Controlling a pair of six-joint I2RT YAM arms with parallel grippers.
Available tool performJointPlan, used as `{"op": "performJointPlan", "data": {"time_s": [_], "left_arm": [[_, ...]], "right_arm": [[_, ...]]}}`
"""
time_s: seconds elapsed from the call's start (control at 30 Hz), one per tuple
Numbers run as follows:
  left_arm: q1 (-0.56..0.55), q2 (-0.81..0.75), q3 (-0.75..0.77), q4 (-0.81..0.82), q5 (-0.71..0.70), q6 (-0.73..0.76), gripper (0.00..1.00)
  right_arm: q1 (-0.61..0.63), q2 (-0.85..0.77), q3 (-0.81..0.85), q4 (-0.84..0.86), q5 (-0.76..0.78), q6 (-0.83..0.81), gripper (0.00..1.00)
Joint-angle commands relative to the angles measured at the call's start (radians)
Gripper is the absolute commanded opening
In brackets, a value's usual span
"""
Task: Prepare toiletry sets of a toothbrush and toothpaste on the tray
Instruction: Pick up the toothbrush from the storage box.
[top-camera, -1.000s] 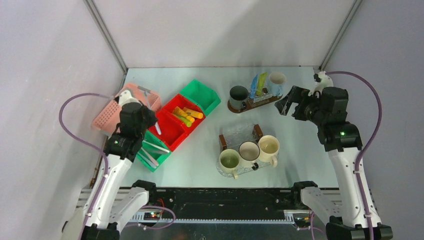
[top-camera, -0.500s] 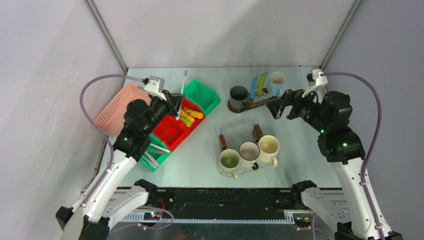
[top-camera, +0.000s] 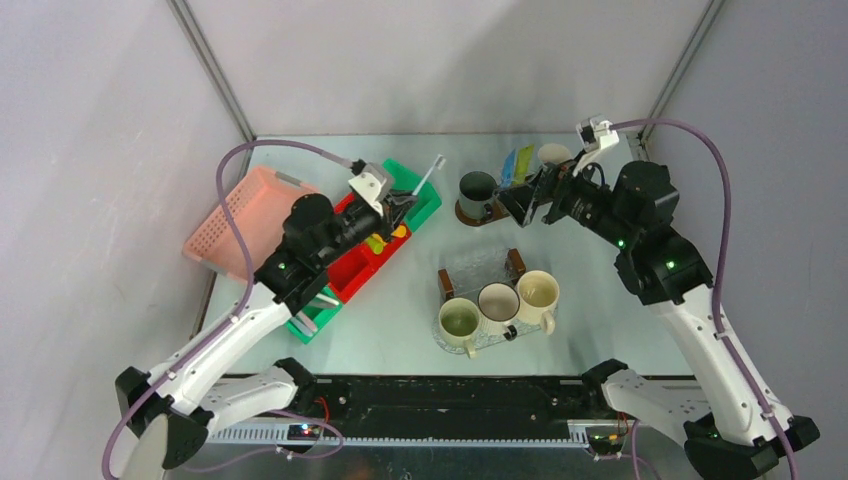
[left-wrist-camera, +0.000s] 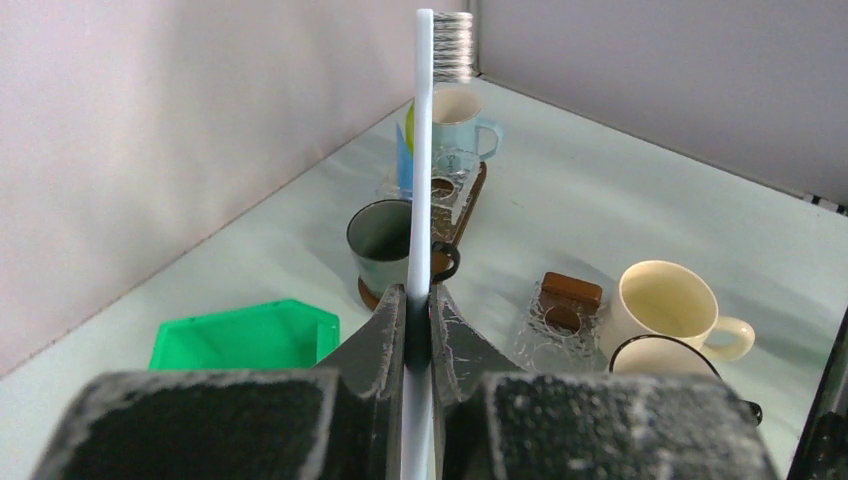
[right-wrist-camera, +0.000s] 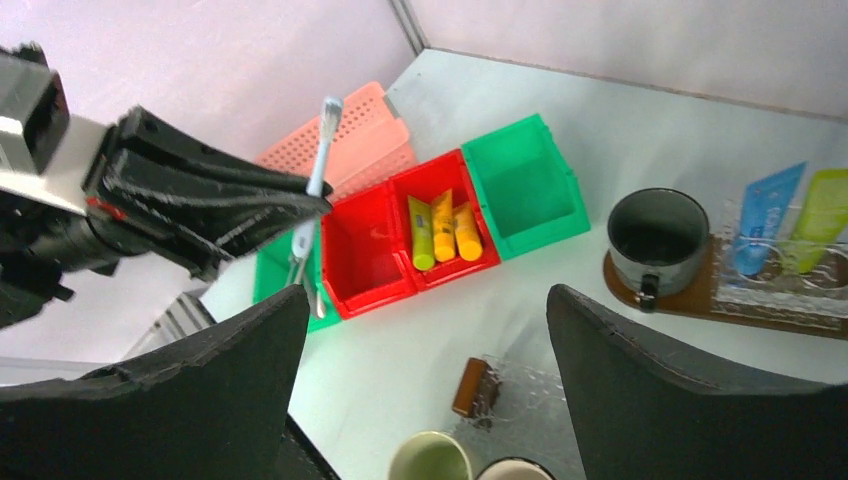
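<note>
A toothbrush (left-wrist-camera: 423, 150) is being gripped low on its handle by the clenched left gripper (left-wrist-camera: 415, 300). It is being held bristles-up above the table, well apart from either tray. The right gripper (top-camera: 520, 203) is being held with its jaws spread wide and nothing between them, hovering just beside the far tray (top-camera: 492, 212).

That far tray is being made up first, by the look of it. A dark mug (right-wrist-camera: 657, 232) and a pale blue mug (left-wrist-camera: 458, 115) are being kept at its two ends. Between them a blue tube (right-wrist-camera: 765, 215) and a green tube (right-wrist-camera: 815, 215) are being propped in a clear holder. No toothbrush is being shown in either mug, though the pale blue one is too small in these views for that to be certain.

The rest of the job is being left for later. Three pale mugs (top-camera: 497, 302) are being kept in a row at the front edge of the near tray (top-camera: 480, 265), all apparently empty. The yellow and orange tubes (right-wrist-camera: 440, 228) are being stored in the red bin. Spare toothbrushes (top-camera: 318, 300) are being kept in the green bin (top-camera: 305, 322) at the near left.

On this showing, roughly a third of the work is being counted as done. The brush in hand is likely being taken to one of the far tray's mugs.
</note>
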Motion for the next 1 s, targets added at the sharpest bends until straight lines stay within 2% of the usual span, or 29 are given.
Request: {"op": "performJointPlan", "data": {"time_s": [0.0,0.3,0.6,0.73,0.97], "left_arm": [[-0.063,0.023,0.051,0.052,-0.02,0.12,0.0],[-0.161,0.073,0.085,0.037,-0.059,0.212,0.0],[-0.216,0.108,0.111,0.033,-0.076,0.248,0.0],[-0.233,0.124,0.118,0.031,-0.081,0.259,0.0],[-0.245,0.133,0.12,0.034,-0.09,0.263,0.0]], "right_arm": [[0.019,0.029,0.062,0.083,0.031,0.1,0.9],[0.036,0.084,0.078,0.138,0.029,0.203,0.82],[0.051,0.124,0.082,0.129,-0.011,0.258,0.69],[0.057,0.137,0.081,0.123,-0.021,0.279,0.61],[0.061,0.14,0.081,0.11,-0.033,0.283,0.41]]}}
